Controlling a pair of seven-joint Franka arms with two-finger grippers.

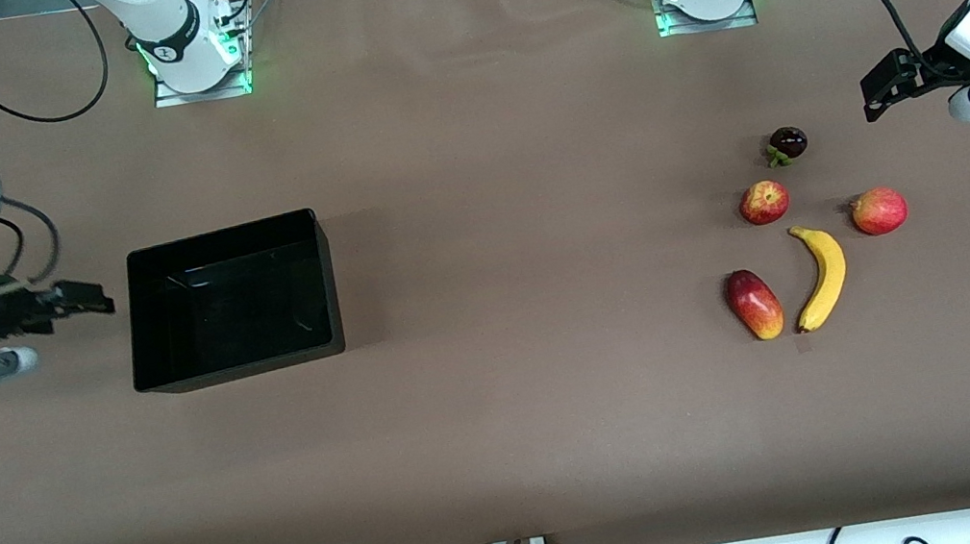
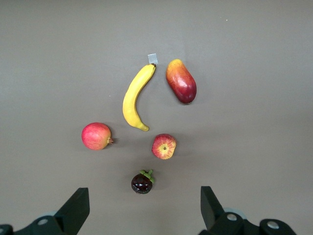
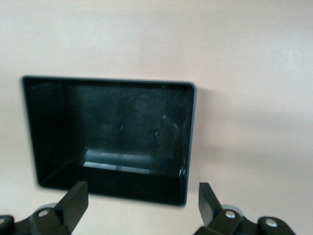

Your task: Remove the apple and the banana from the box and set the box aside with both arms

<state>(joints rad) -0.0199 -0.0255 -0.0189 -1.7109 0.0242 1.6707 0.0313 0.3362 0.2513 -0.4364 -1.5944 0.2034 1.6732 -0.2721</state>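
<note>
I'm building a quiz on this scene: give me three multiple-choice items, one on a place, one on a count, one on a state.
1. Where is the banana?
A. in the black tray
B. on the table beside the mango
C. in a gripper

2. How many fruits lie on the table?
A. three
B. five
C. seven

3. What is in the black tray?
A. nothing
B. an apple
C. two fruits

Answers:
1 B: it lies beside the mango.
2 B: the left wrist view shows five.
3 A: the tray's inside shows only bare black floor.
</note>
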